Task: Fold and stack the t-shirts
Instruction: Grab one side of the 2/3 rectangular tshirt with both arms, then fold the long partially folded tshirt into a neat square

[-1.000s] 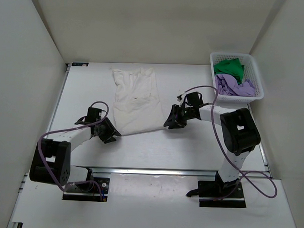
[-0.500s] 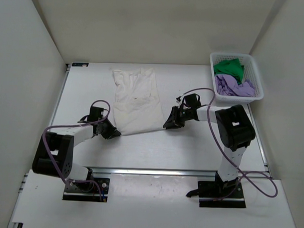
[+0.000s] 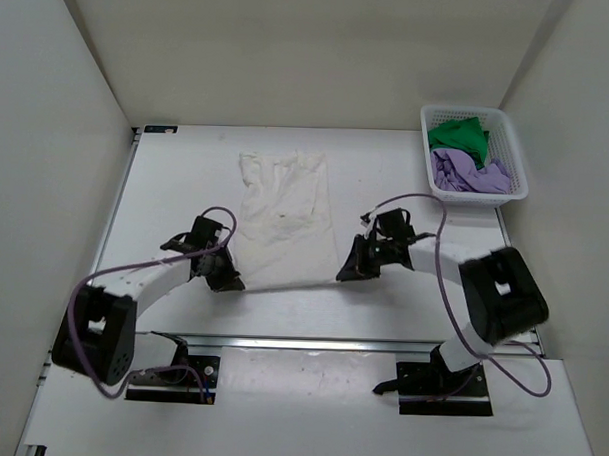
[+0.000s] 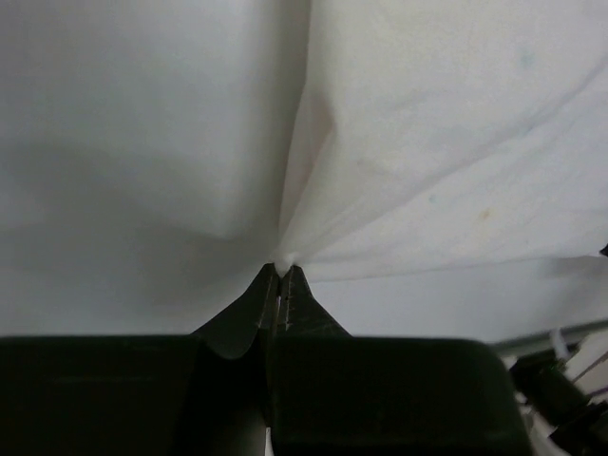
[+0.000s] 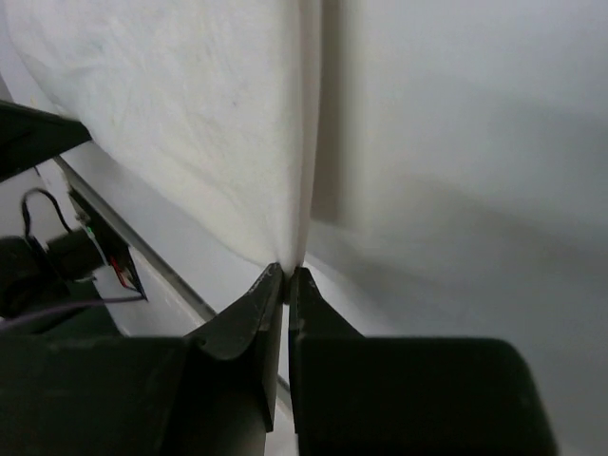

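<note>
A cream-white t-shirt (image 3: 285, 217) lies spread lengthwise on the table's middle. My left gripper (image 3: 228, 280) is shut on its near left corner, and in the left wrist view the cloth (image 4: 399, 142) fans out from the pinched tips (image 4: 282, 269). On the near right corner my right gripper (image 3: 347, 273) is shut, the cloth (image 5: 190, 114) rising from its tips (image 5: 287, 273). A green t-shirt (image 3: 460, 136) and a lavender t-shirt (image 3: 464, 175) lie bunched in the basket (image 3: 516, 155).
The white lattice basket stands at the table's far right corner. Cream walls close in the table on the left, back and right. A metal rail (image 3: 310, 342) runs along the near edge by the arm bases.
Both grippers shut on the near corners of the cream-white t-shirt and drew it toward the near edge. The shirt has shifted nearer and a little to the right, and lies straighter.
</note>
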Available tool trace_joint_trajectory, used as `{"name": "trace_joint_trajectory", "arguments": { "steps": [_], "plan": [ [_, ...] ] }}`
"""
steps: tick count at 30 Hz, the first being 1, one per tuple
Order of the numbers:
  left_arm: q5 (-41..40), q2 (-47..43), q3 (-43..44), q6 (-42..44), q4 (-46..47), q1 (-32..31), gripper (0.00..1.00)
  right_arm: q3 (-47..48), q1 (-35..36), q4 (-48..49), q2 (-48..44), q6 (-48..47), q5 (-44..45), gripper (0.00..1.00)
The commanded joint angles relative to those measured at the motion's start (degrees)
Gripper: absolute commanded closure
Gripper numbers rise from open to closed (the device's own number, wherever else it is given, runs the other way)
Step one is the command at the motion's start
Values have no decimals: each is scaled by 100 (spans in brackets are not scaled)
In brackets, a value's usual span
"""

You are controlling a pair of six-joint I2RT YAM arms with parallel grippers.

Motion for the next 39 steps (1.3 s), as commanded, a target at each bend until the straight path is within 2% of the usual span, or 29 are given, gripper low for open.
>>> {"name": "trace_joint_trajectory", "arguments": {
  "steps": [1,3,6,8,10,13,18,21,24,29,31,36,38,39],
  "plan": [
    [138,-1035,-313,286,-1469,-242,100,-995,472,-777,-1402,-15,219,100],
    [314,-1841,-472,294,-2126,-269,100,-1339,805,-1129,-2035,151,350,100],
    [534,-2826,-97,198,-3147,-112,100,-1368,1237,-1797,-2933,468,517,100],
    [552,-3040,429,277,-3711,135,100,-1035,1169,-2297,-3208,461,676,100],
    [535,-2848,1107,417,-3766,267,100,-386,810,-2545,-3034,225,650,100],
    [262,-1796,2319,391,-3266,118,100,757,299,-2721,-2349,-330,754,99],
    [17,-311,3533,269,-2387,127,100,2445,-307,-2748,-925,-998,791,100],
    [-202,614,4299,260,-2018,188,100,3533,-685,-2712,93,-1051,712,100],
    [-221,1895,5116,286,-1973,136,100,4255,-844,-2703,875,-1078,738,100],
    [-424,3215,6144,304,-1920,108,100,5117,-1010,-2563,1905,-990,589,100],
    [-529,3497,6259,251,-1754,206,100,5452,-1002,-2545,2319,-1025,658,100],
    [-704,4139,7006,286,-1639,347,100,7085,-1108,-2879,3505,-1034,667,100],
    [-758,4280,7357,260,-1673,355,95,7707,-1134,-3168,3882,-1008,737,100],
    [-784,4368,7402,294,-1596,347,88,8156,-1134,-3309,4111,-999,772,99]
  ]
}}
